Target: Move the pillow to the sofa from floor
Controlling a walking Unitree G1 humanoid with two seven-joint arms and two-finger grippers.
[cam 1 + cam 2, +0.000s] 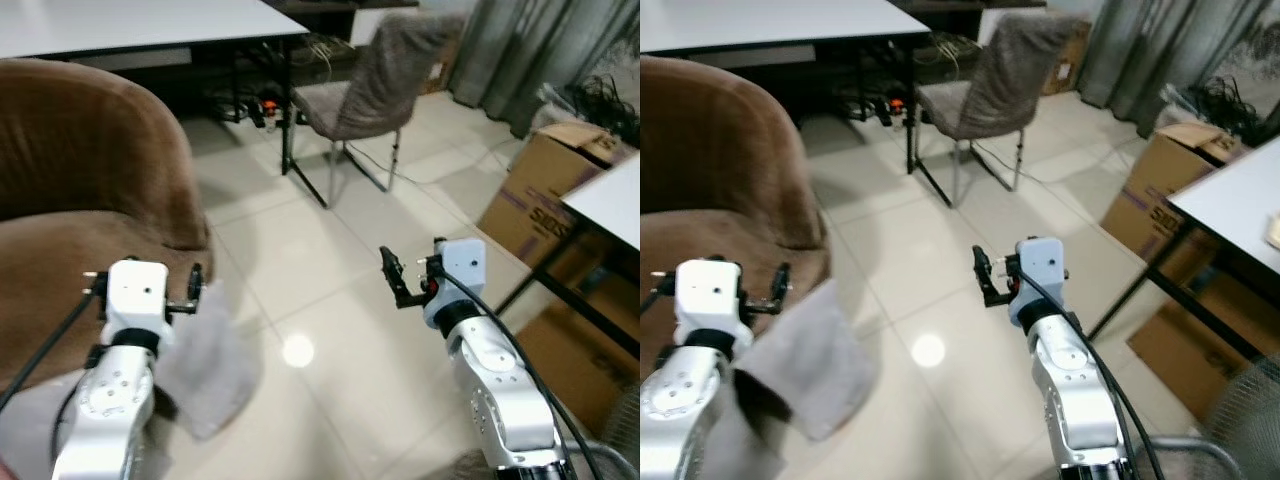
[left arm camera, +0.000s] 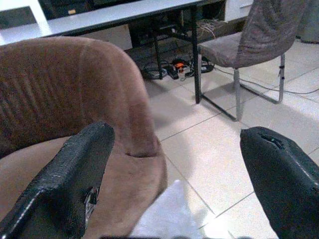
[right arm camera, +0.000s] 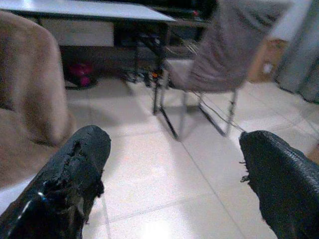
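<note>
Pillow [image 1: 805,365] against sofa [image 1: 710,190] edge, on floor tiles [image 1: 920,260]

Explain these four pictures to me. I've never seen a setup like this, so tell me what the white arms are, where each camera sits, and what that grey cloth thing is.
The two silver-white arms belong to a humanoid robot. The two wide pictures come from a pair of cameras in its head, looking down and forward, so they show one scene from slightly different angles. The left gripper is beside a brown sofa; the right gripper is raised over the tiled floor. The other two pictures come from cameras on the wrists, looking out between each gripper's two black fingers, which stand wide apart in both. The grey thing is the pillow, resting on the floor by the left arm against the sofa's edge. Behind are a grey chair, a white table and cardboard boxes.
</note>
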